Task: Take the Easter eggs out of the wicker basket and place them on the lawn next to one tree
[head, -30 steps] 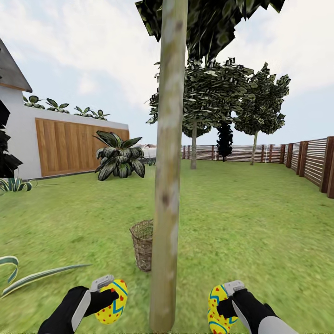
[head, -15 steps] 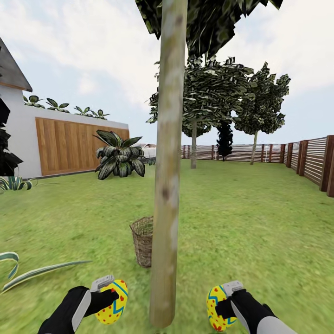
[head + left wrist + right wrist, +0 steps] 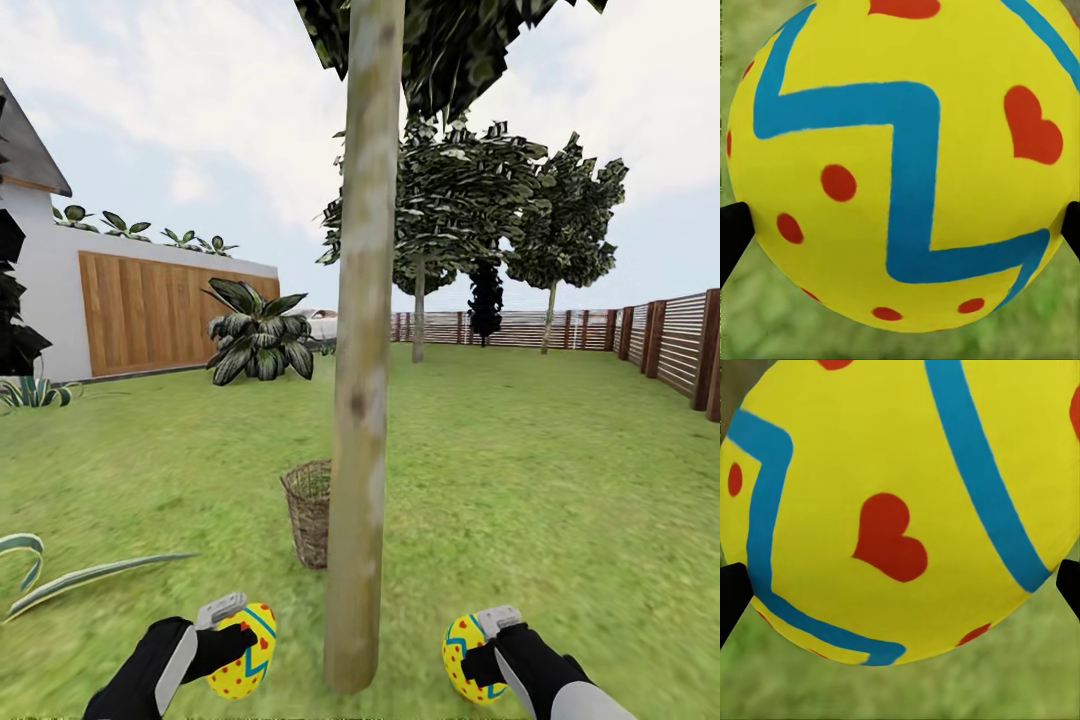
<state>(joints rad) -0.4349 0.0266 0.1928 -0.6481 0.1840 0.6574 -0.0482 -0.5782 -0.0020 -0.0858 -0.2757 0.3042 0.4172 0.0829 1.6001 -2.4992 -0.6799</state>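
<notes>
A pale grey-green tree [image 3: 362, 350] rises straight from the lawn [image 3: 540, 480] right in front of me. My left gripper [image 3: 232, 640] is shut on a yellow Easter egg [image 3: 243, 651] [image 3: 900, 165] just left of the trunk's base. To the trunk's right, my right gripper [image 3: 478, 655] is shut on a second egg [image 3: 466, 660] [image 3: 907, 510]. The wicker basket [image 3: 308, 512] stands on the grass behind the trunk, partly hidden by it; its inside cannot be seen. Black fingertips [image 3: 733, 236] show at the egg's sides.
A striped agave leaf [image 3: 80, 578] lies low at the left. A leafy bush [image 3: 258, 335] stands before a white wall with a wooden gate [image 3: 150, 310]. More trees [image 3: 418, 320] and a slat fence [image 3: 670, 345] ring the far lawn.
The view has shifted slightly, with the trunk's base and basket sitting a little higher in the picture. Both grippers keep their eggs; the right one has edged a little toward the trunk.
</notes>
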